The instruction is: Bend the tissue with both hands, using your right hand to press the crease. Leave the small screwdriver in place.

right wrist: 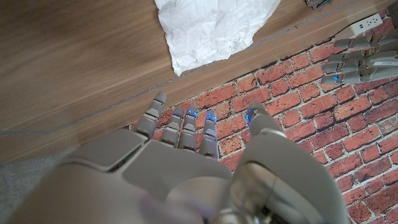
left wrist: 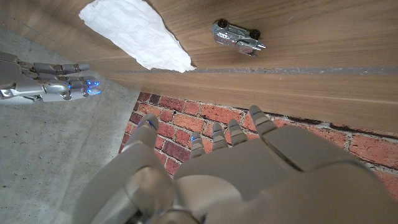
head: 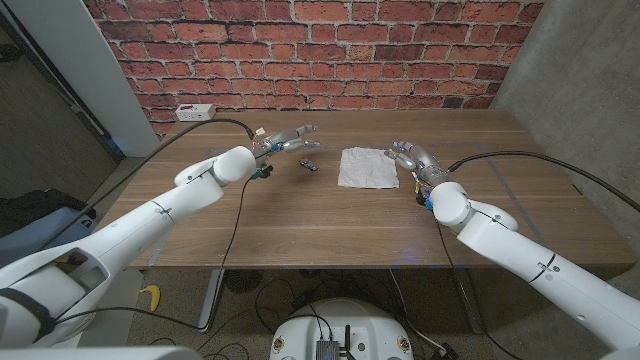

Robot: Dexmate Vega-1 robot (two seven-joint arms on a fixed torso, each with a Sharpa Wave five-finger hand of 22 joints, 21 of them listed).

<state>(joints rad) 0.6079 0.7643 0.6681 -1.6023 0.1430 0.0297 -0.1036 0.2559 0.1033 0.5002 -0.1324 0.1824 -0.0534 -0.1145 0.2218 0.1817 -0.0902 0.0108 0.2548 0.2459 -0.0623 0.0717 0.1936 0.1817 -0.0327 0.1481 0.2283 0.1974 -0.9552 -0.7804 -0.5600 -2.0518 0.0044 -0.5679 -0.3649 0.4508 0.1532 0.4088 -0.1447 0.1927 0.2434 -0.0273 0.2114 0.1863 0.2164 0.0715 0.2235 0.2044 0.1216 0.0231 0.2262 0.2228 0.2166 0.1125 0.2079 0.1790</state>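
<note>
A white tissue lies spread out on the wooden table, a bit past the middle. A small dark screwdriver lies just to its left. My left hand hovers above the table beside the screwdriver, fingers apart and holding nothing. To the right of the tissue my right hand is raised, fingers spread, nothing in it. In the left wrist view, the tissue, the screwdriver and the right hand appear beyond my left hand. The right wrist view shows the tissue beyond my right hand.
A white power strip sits at the table's far left corner. A black cable runs across the left part of the table to my left arm. A brick wall stands behind the table.
</note>
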